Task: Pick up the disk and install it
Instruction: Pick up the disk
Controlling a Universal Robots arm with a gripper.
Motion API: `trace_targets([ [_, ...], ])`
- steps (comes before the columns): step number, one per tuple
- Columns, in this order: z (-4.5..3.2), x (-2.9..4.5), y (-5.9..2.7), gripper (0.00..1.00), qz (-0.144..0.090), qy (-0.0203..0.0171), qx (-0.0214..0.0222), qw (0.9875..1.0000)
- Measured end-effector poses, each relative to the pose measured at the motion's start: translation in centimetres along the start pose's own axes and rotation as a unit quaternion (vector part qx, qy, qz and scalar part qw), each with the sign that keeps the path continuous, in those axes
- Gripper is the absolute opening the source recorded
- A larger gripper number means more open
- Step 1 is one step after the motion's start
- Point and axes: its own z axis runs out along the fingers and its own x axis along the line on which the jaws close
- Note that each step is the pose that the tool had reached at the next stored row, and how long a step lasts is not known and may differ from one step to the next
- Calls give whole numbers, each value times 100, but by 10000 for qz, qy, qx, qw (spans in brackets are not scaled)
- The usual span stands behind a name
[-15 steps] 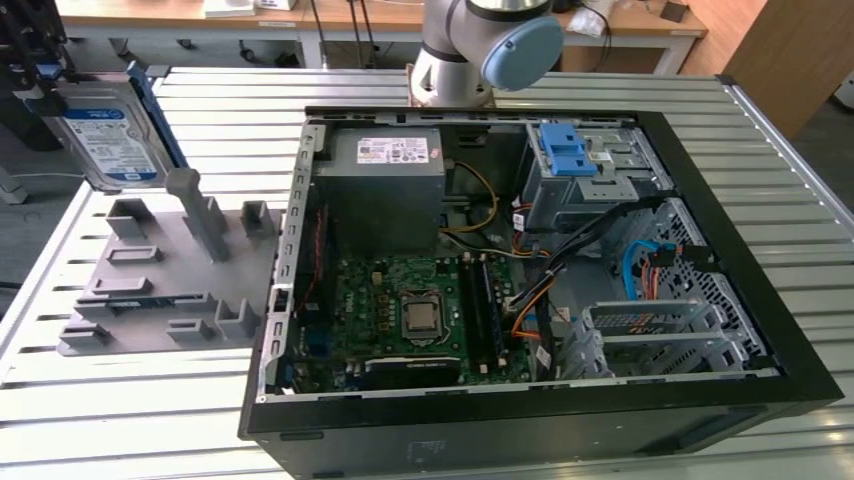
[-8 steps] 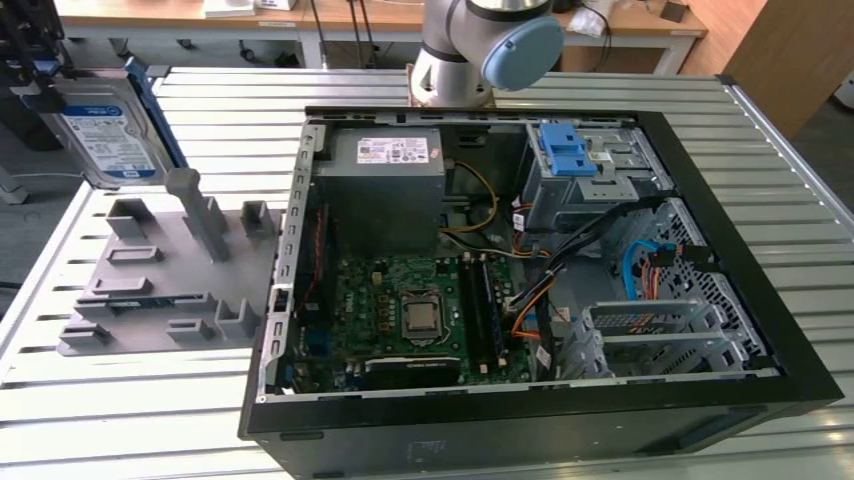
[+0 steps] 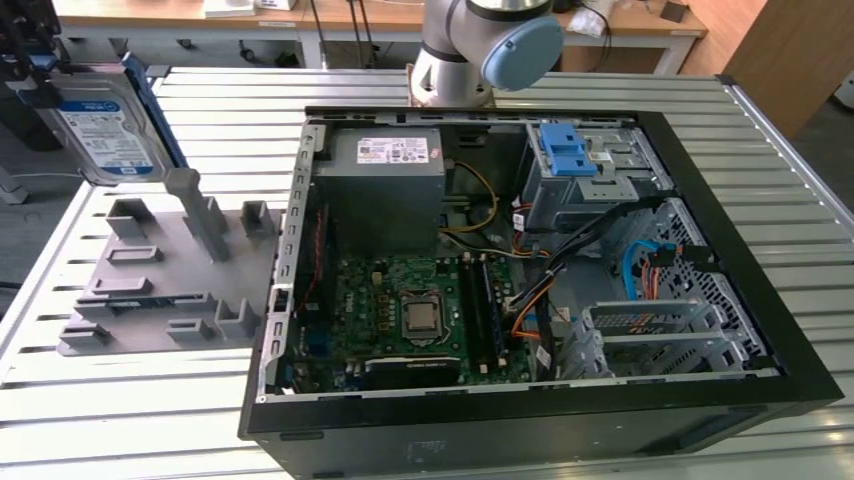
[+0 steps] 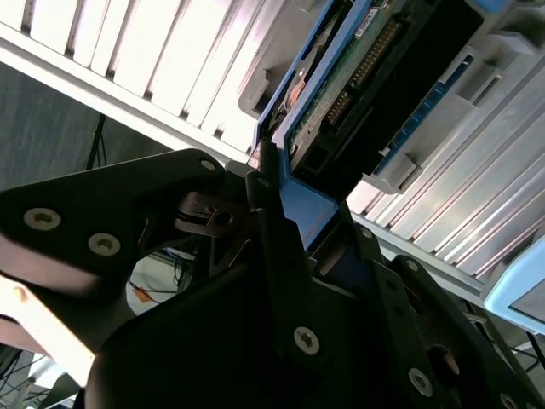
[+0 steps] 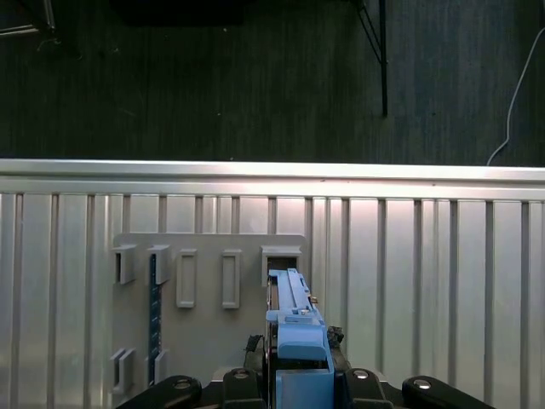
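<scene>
**Claw (image 4: 298,209) has the disk (image 4: 366,60); install not done**

Black claw fingers, up close in the second wrist view, are clamped on the disk's blue rail. In the exterior view the disk (image 3: 107,135) hangs upright with its label showing. It is over the grey slotted holder (image 3: 160,280) on the slatted table (image 3: 134,400), at that view's left, and looks clear of the slots. Pick-up part looks done. Install is outstanding: the disk is well apart from the open computer case (image 3: 534,430) and its drive cage (image 3: 587,175) with blue latches.
</scene>
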Motion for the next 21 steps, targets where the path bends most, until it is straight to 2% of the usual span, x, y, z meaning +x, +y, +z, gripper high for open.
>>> trace_targets([
  [21, -164, -1, 1, 36, 0, 0, 0, 10000],
])
